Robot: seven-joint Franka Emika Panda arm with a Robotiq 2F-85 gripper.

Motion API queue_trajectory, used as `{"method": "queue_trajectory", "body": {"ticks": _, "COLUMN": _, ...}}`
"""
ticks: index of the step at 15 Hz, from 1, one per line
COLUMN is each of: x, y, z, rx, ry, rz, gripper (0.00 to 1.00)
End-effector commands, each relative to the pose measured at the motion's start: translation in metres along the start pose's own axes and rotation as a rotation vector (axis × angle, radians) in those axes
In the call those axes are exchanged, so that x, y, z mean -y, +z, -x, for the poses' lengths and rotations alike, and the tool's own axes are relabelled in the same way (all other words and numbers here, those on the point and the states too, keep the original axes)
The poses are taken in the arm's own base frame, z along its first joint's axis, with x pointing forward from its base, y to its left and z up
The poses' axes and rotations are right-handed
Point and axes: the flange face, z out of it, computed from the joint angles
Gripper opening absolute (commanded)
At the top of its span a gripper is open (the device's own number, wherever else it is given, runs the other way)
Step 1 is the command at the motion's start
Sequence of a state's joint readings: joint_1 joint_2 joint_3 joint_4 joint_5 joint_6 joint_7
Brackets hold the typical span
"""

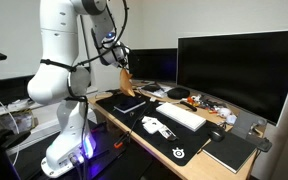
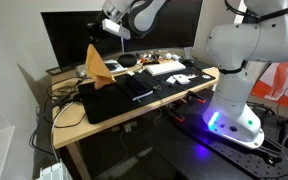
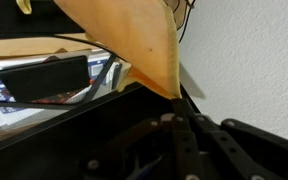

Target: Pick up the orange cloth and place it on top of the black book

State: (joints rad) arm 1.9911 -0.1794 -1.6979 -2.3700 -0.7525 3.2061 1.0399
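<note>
My gripper (image 1: 118, 57) is shut on the top corner of the orange cloth (image 1: 127, 80), which hangs well above the desk at its far end. The cloth also hangs as a cone in an exterior view (image 2: 96, 64) below the gripper (image 2: 112, 30). In the wrist view the cloth (image 3: 134, 40) fills the top and its corner is pinched between the closed fingers (image 3: 174, 100). The black book (image 1: 130, 103) lies flat on the dark desk mat right below the cloth. Another black thing shows in the wrist view as a dark rectangle (image 3: 44, 78).
A large monitor (image 1: 239, 70) stands along the back of the desk. A white keyboard (image 1: 181, 116) and a small white device (image 1: 156, 126) lie on the mat. A black pad (image 1: 229, 152) lies at the near corner. Cables and small clutter sit behind the keyboard.
</note>
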Motion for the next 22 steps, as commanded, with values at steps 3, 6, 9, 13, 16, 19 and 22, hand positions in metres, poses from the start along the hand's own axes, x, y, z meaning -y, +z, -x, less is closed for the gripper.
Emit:
{"method": "queue_trajectory", "body": {"ticks": 3, "x": -0.001, "y": -0.021, "z": 0.014, "rx": 0.068, "ry": -0.054, "rz": -0.069, "gripper": 0.0}}
{"method": "queue_trajectory", "body": {"ticks": 6, "x": -0.008, "y": -0.041, "z": 0.016, "rx": 0.103, "ry": -0.087, "rz": -0.081, "gripper": 0.0}}
{"method": "queue_trajectory", "body": {"ticks": 9, "x": -0.019, "y": -0.064, "z": 0.016, "rx": 0.145, "ry": -0.135, "rz": -0.071, "gripper": 0.0}}
{"method": "queue_trajectory", "body": {"ticks": 13, "x": -0.049, "y": -0.088, "z": 0.013, "rx": 0.192, "ry": -0.149, "rz": -0.044, "gripper": 0.0}}
{"method": "queue_trajectory", "body": {"ticks": 16, "x": -0.069, "y": -0.104, "z": 0.012, "rx": 0.222, "ry": -0.149, "rz": -0.025, "gripper": 0.0}}
{"method": "queue_trajectory", "body": {"ticks": 19, "x": -0.079, "y": -0.116, "z": 0.016, "rx": 0.26, "ry": -0.158, "rz": -0.02, "gripper": 0.0}}
{"method": "queue_trajectory", "body": {"ticks": 22, "x": -0.082, "y": -0.128, "z": 0.027, "rx": 0.293, "ry": -0.191, "rz": -0.031, "gripper": 0.0}}
